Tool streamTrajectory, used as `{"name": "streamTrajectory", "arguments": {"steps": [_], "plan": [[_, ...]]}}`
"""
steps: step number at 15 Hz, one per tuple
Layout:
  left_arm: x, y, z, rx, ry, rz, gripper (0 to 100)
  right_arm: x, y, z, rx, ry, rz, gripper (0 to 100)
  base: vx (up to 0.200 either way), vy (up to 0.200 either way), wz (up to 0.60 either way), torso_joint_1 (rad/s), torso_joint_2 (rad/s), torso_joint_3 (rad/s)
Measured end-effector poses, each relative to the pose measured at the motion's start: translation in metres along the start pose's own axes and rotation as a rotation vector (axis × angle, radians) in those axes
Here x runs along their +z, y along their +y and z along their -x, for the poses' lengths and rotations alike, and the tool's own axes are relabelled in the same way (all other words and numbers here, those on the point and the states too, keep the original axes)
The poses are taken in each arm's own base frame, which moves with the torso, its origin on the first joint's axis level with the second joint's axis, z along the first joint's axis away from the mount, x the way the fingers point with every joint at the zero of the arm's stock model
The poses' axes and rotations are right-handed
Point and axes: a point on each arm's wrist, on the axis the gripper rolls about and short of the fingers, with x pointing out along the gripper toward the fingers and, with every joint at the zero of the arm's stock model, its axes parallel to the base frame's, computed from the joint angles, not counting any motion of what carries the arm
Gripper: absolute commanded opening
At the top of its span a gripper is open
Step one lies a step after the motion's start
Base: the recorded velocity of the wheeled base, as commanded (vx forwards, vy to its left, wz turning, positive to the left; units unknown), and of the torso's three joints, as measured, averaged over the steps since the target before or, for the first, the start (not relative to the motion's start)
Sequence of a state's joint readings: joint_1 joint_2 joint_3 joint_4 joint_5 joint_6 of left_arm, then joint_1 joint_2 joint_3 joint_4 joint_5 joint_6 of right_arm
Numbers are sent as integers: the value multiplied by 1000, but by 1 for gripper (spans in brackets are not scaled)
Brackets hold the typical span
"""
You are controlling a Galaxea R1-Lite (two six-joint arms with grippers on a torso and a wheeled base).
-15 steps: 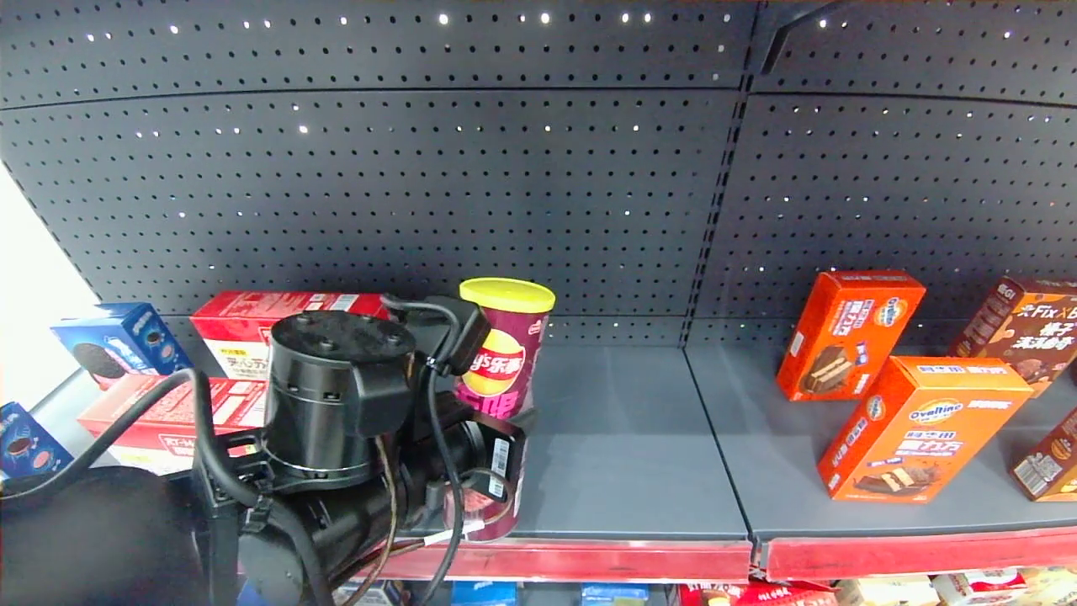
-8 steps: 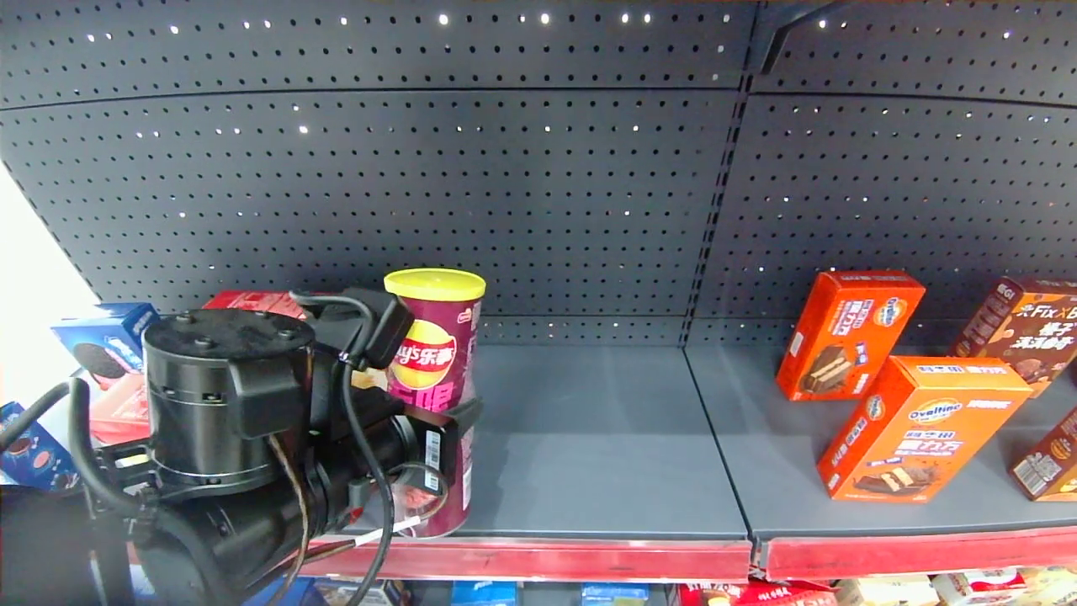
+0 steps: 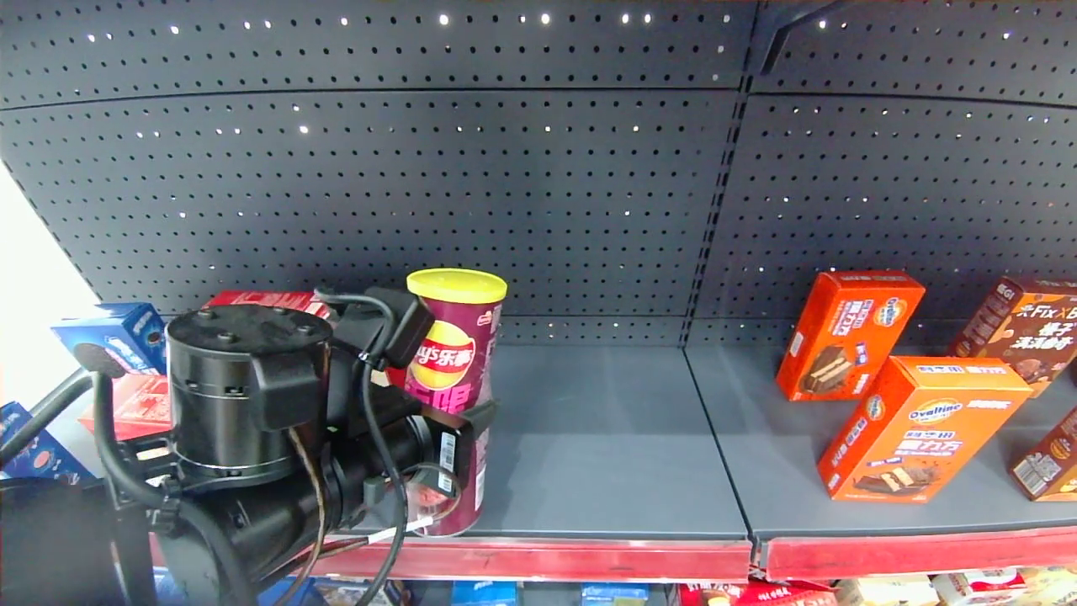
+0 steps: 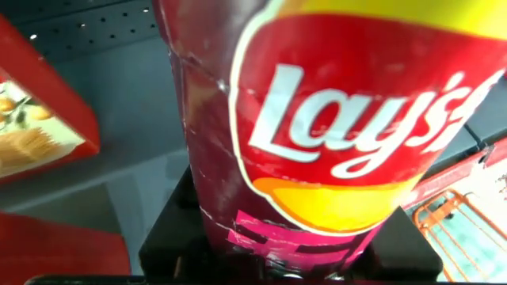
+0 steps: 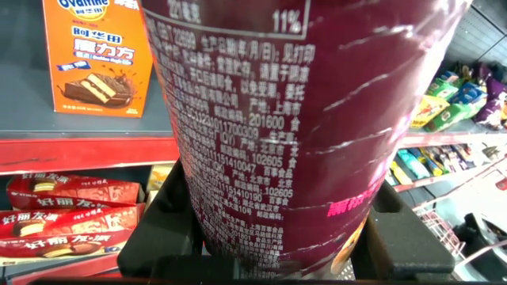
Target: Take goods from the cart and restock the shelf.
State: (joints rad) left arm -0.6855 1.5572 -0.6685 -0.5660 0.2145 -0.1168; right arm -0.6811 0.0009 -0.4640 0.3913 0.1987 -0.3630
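Note:
A purple chips can (image 3: 455,362) with a yellow lid stands upright at the front edge of the grey shelf (image 3: 614,438), left of the middle. My left gripper (image 3: 458,459) is shut on its lower half; whether the can's base touches the shelf I cannot tell. In the left wrist view the can (image 4: 317,134) sits between the black fingers (image 4: 168,241). In the right wrist view my right gripper (image 5: 285,245) is shut on a second purple chips can (image 5: 285,119), held in front of the lower shelves.
Red boxes (image 3: 252,301) and blue cookie boxes (image 3: 118,337) crowd the shelf left of the can. Orange boxes (image 3: 925,425) and brown boxes (image 3: 1022,324) stand on the right section. The shelf between them is bare. Red packs (image 5: 71,214) lie on a lower shelf.
My left arm carried the chips can to the left along the shelf's front edge, then came back a little to the right. The boxes have not moved.

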Motion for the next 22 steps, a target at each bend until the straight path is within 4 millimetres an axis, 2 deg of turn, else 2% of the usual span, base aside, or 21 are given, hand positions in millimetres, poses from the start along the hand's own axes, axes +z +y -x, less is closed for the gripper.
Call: {"name": "streamTrajectory", "arguments": {"steps": [5,12,15,22], "plan": [[11,-12,-33,-8,-16,-17,0,0,0,0,1,-3,0,0,0,0,0,0,0,0],[8,-38,-76,-56,-24,86,0,2,-1,1,1,-14,2,0,0,0,0,0,0,0],[0,-50,-81,-80,3,101,0,1,-1,1,4,-14,2,0,0,0,0,0,0,0],[-13,-57,-82,-86,45,83,0,-1,-1,-1,13,-5,-1,0,0,0,0,0,0,0]]}}
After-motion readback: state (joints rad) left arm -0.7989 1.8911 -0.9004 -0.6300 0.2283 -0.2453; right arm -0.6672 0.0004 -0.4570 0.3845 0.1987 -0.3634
